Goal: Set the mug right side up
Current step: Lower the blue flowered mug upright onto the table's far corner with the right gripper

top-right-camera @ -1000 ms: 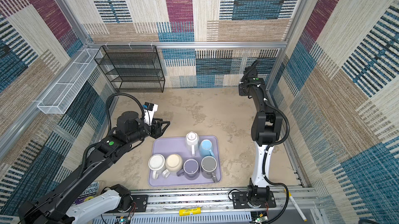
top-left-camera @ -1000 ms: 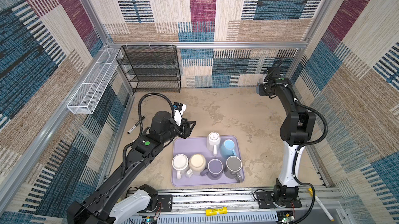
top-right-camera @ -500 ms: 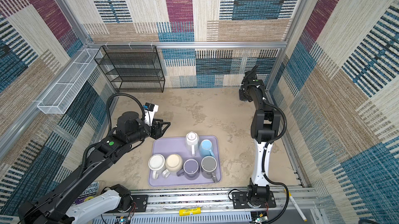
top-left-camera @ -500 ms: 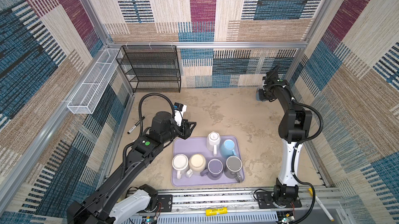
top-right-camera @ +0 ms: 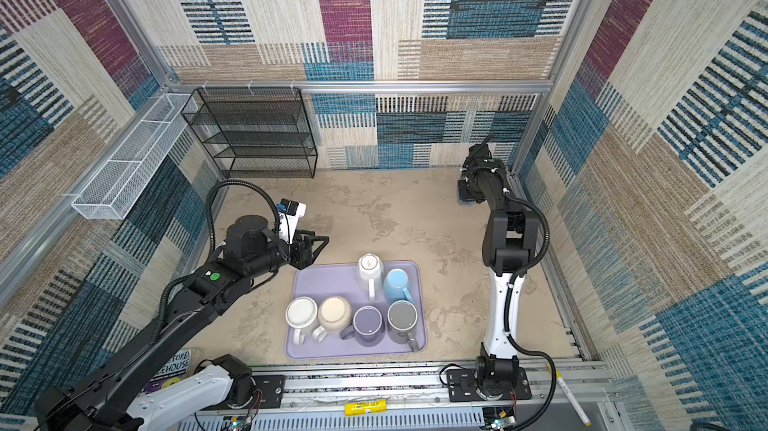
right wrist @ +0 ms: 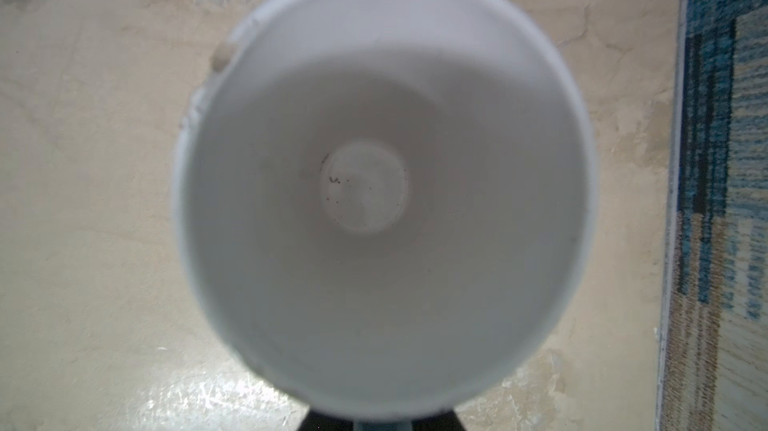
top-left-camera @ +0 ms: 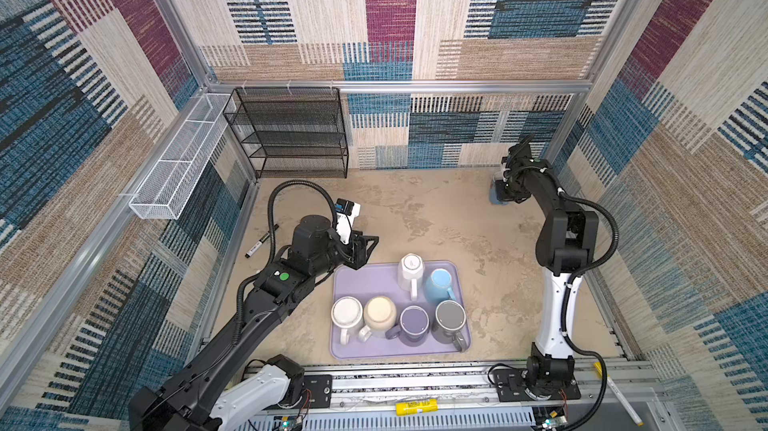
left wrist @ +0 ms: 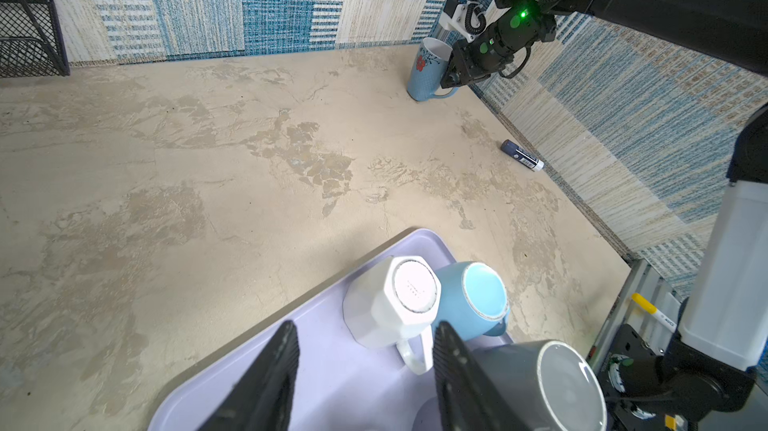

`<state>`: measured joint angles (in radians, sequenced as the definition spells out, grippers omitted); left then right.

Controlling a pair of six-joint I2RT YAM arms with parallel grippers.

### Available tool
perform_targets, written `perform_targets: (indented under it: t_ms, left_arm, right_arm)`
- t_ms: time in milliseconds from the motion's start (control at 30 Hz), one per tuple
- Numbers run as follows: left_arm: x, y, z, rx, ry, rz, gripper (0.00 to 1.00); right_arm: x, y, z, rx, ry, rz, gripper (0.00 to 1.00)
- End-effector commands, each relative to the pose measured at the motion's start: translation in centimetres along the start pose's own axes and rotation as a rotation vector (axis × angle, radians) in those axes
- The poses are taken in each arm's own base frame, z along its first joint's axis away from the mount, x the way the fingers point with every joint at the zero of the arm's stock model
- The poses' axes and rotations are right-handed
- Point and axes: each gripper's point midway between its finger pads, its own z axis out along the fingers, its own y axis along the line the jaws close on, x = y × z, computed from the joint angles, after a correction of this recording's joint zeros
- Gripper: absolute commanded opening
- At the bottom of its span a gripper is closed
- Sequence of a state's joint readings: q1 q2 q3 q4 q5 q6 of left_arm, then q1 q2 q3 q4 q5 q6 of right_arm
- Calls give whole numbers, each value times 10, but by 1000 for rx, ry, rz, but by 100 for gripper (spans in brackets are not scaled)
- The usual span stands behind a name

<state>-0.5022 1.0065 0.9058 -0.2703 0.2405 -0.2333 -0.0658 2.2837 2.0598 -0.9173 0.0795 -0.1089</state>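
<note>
The right arm has folded lower since the earlier frames. Its wrist has sunk, bringing the right end effector (top-left-camera: 506, 192) down to the worktop (top-left-camera: 415, 208), well beyond the back right corner of the tray (top-left-camera: 361, 279). The floral mug (left wrist: 428, 69), pale blue with a red flower, has come down with it. In the left wrist view it stands mouth up, its base apparently resting on the worktop, well apart from the tray. The right wrist view looks straight down into its white inside (right wrist: 374, 184), so it is close to upright rather than tilted.

The right end effector is clamped tight on the mug's handle, which shows as a sliver between the jaws in the right wrist view. The turning itself therefore looks finished. What seems left is to let go of the handle and back away without nudging the mug.

Nothing else differs from the earlier frames. The left end effector (top-left-camera: 365, 248) still hovers just off the tray's back left corner, its jaws about half apart and holding nothing. The six other mugs (top-left-camera: 415, 321) sit on the tray in the same places as before.
</note>
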Motion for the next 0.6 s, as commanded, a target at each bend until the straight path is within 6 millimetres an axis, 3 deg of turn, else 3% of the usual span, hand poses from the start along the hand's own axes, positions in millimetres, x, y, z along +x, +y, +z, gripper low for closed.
perform_targets:
  t_ms: [0,233,567]
  left_arm:
    - [-5,-4,0,17,-16,33,53]
    - [-6,-5,0,22,-15,34,53]
    - [-8,-6,3,25,-3,31,54]
  right_arm:
    - [-15,-1,-8,6,-70,10,0]
    - [-11,-2,-5,12,-62,-7,0]
    - [-8,-2,-4,12,-60,-12,11]
